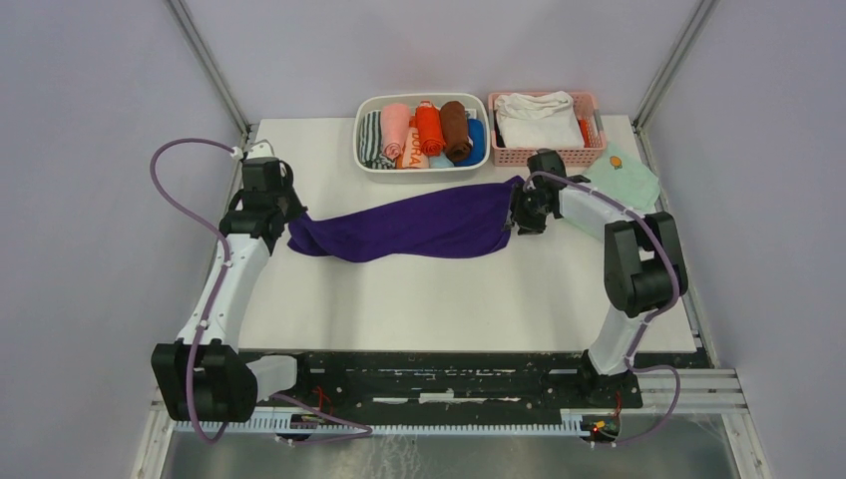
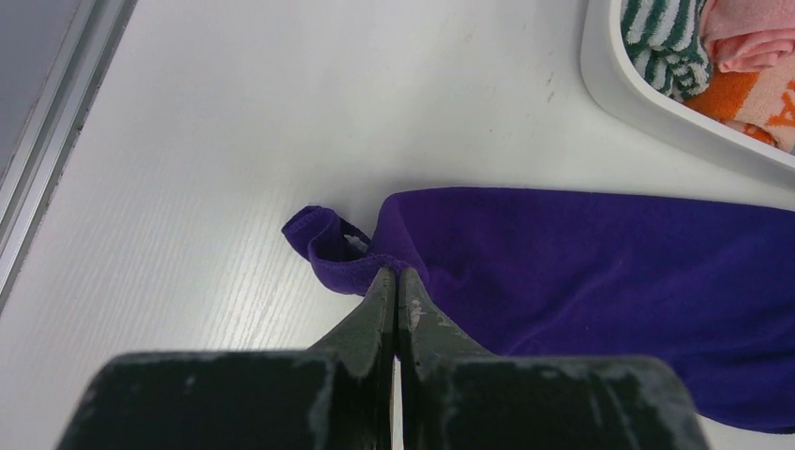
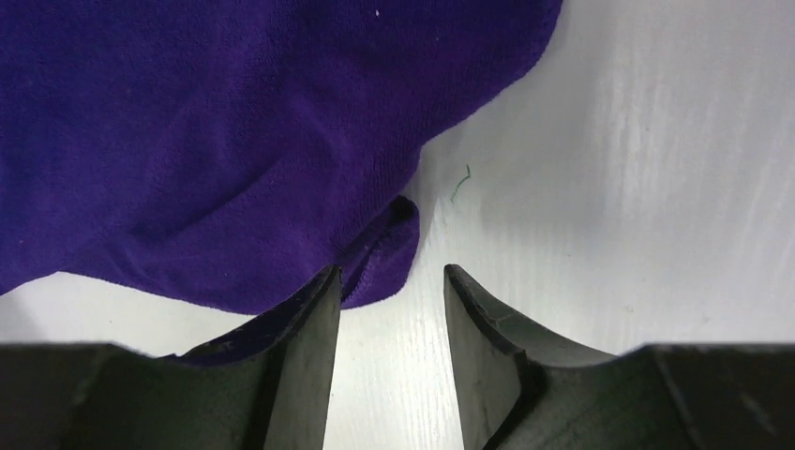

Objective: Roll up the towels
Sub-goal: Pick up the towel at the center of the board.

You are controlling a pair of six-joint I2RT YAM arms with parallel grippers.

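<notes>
a towel (image 1: 419, 225) stretched across the middle of the table (image 1: 449, 299), two baskets behind it.
the towel lies crosswise, its left end at the left gripper (image 2: 394, 274) and its right end just beside the right gripper (image 3: 391, 272). behind it, at the far edge, the baskets stand side by side: the left basket (image 1: 361, 140) holds rolled cloths (image 1: 429, 130), the right basket (image 1: 597, 140) a folded cloth (image 1: 537, 118). a flat cloth (image 1: 629, 180) lies on the table, right of the right gripper.

Purple towel (image 1: 409, 228) (long, rumpled) on table (image 1: 399, 299)

Left wrist view crops the purple towel (image 2: 609, 281).
</notes>
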